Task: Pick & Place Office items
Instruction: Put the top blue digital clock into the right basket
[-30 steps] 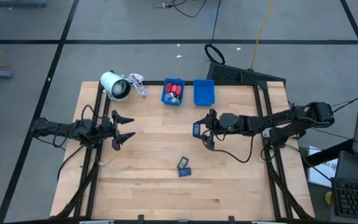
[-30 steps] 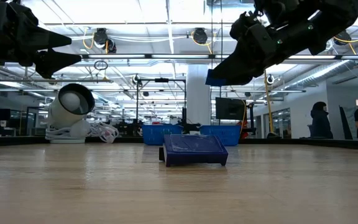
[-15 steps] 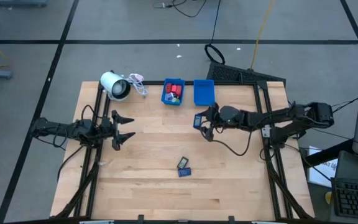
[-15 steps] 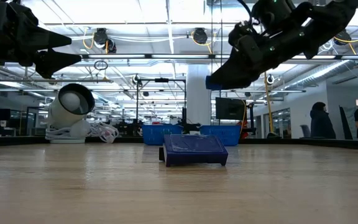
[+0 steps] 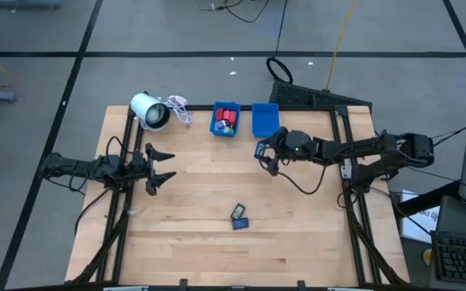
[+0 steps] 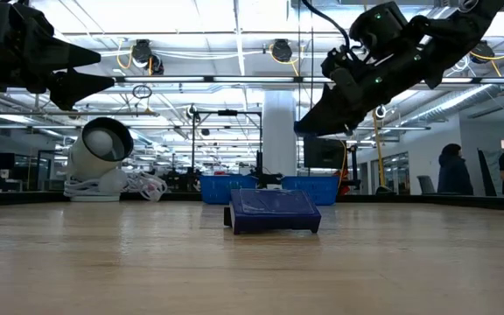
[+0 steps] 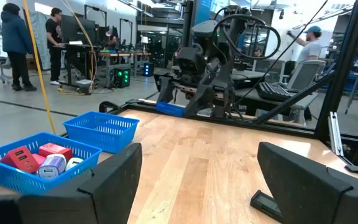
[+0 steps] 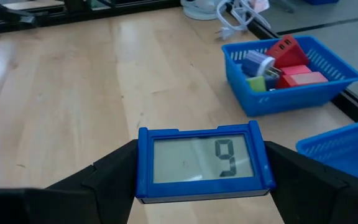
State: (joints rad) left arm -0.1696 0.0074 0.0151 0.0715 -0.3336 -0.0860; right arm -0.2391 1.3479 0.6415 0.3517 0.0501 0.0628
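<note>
My right gripper [image 5: 261, 151] is shut on a small blue device with a grey screen [image 8: 201, 163], held in the air just near of the empty blue bin [image 5: 265, 120]. The other blue bin [image 5: 226, 119] holds red, blue and white pieces. A dark piece [image 5: 239, 212] and a blue block [image 5: 240, 224] lie flat on the table's middle near part; the blue block also shows in the low view [image 6: 274, 211]. My left gripper [image 5: 167, 164] is open and empty above the table's left part. My right gripper pinches the blue device between its two fingers [image 8: 107, 174] by its two short ends [image 8: 143, 167]. The fingers come from the table's right side, slanting down. The device is lifted clear of the table [image 6: 299, 128], its screen turned toward the wrist camera.
A white hollow cylinder on a base, with a white cord, stands at the far left of the table. Both bins stand at the far edge. Bare wood lies between the arms. People stand in the room beyond the table [image 7: 17, 40].
My right gripper has carried the blue device toward the table's far edge, nearer the empty blue bin, still shut on it and clear of the table.
</note>
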